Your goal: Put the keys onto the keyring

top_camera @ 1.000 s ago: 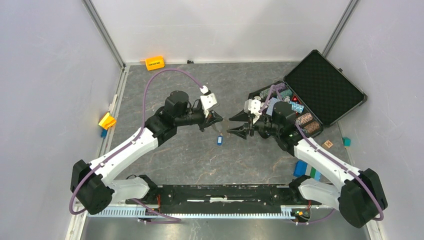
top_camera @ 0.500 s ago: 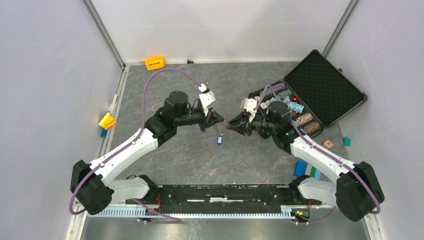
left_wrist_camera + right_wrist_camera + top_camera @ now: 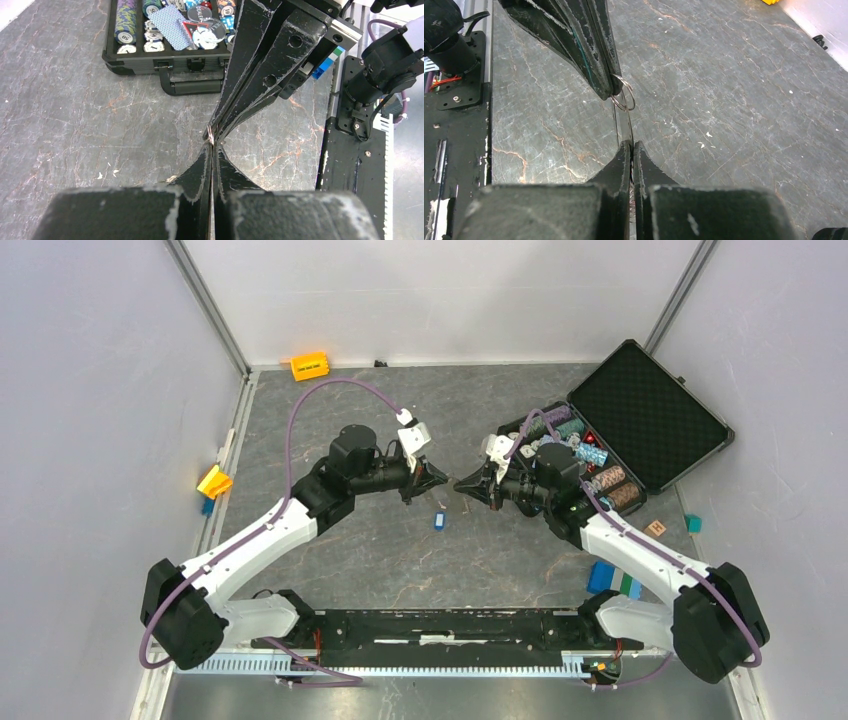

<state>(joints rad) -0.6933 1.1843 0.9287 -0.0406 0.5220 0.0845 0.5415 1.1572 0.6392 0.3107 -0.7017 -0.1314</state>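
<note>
Metal keyring sits pinched in left hand, right hand clamped on key touching it.

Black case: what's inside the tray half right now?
Rows of poker chips, a blue-backed card deck and a dealer button show in the case. The right arm covers part of the tray in both views, so whatever lies behind it can't be seen.
</note>
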